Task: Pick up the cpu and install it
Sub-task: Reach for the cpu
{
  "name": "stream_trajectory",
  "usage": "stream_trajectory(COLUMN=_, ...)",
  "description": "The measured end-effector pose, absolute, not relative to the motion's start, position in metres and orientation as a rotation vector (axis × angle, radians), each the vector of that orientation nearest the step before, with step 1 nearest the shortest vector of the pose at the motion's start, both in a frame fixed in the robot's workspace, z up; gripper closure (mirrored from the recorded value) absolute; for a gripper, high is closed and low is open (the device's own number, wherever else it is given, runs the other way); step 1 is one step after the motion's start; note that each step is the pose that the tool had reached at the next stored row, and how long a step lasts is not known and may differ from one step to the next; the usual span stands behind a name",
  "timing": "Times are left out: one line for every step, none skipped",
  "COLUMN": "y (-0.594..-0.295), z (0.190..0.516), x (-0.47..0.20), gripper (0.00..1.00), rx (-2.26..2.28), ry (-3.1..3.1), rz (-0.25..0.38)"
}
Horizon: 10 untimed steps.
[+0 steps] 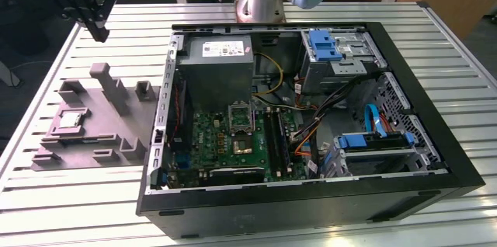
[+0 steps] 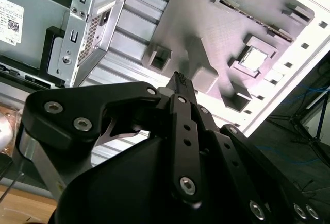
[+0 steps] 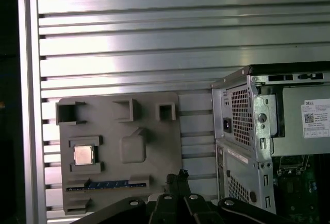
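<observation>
The cpu [image 1: 71, 120] is a small silver square lying flat in a recess of the grey fixture plate [image 1: 93, 142] on the table, on the exterior view's left beside the open computer case [image 1: 311, 200]. My gripper [image 1: 100, 36] hangs high above the table's far corner, beyond the plate, with its fingers shut together and nothing between them. In both wrist views the cpu [image 2: 256, 58] [image 3: 83, 155] sits well away from the closed gripper [image 2: 179, 79] [image 3: 181, 174]. On the motherboard the socket [image 1: 242, 142] lies bare, its open silver frame [image 1: 240, 114] beside it.
Raised posts [image 1: 105, 81] stand up from the fixture plate, and a long dark memory stick [image 3: 98, 184] lies in one of its slots. The grey power supply [image 1: 220, 63], cables and blue drive bays [image 1: 373, 142] crowd the case. The slatted metal table [image 1: 93, 212] extends around both.
</observation>
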<state>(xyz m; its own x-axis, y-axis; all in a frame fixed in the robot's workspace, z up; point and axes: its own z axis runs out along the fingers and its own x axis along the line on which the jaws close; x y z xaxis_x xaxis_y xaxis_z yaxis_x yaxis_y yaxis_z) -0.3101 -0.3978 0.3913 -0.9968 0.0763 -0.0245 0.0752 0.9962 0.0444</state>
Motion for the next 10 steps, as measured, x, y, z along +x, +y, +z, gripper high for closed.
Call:
stream_trajectory(y=-0.3978, z=0.3913, x=-0.3103, gripper=0.89, rx=0.118, ry=3.112, rz=0.068)
stream_trajectory(y=-0.3978, z=0.3913, x=-0.3107, gripper=0.89, rx=0.118, ry=3.112, rz=0.068)
stream_trajectory(y=-0.3978, z=0.3913, x=-0.311, gripper=0.89, rx=0.118, ry=3.113, rz=0.068)
stream_trajectory(y=-0.3978, z=0.3913, x=-0.314, gripper=0.89, rx=0.118, ry=3.112, rz=0.068)
stream_trajectory(y=-0.3978, z=0.3913, x=-0.3147, gripper=0.89, rx=0.118, ry=3.112, rz=0.068)
stream_trajectory(y=-0.3978, z=0.3913, x=-0.3153, gripper=0.89, rx=0.118, ry=3.112, rz=0.068)
stream_trajectory(y=-0.3978, z=0.3912, x=-0.3158, gripper=0.89, rx=0.118, ry=3.112, rz=0.068)
stream_trajectory(y=-0.3978, z=0.3913, x=-0.3164, gripper=0.89, rx=0.118, ry=3.112, rz=0.068)
stream_trajectory(y=-0.3978, z=0.3913, x=-0.3168, gripper=0.89, rx=0.118, ry=3.112, rz=0.068)
stream_trajectory(y=-0.3979, z=0.3913, x=-0.3172, gripper=0.89, rx=0.118, ry=3.112, rz=0.068)
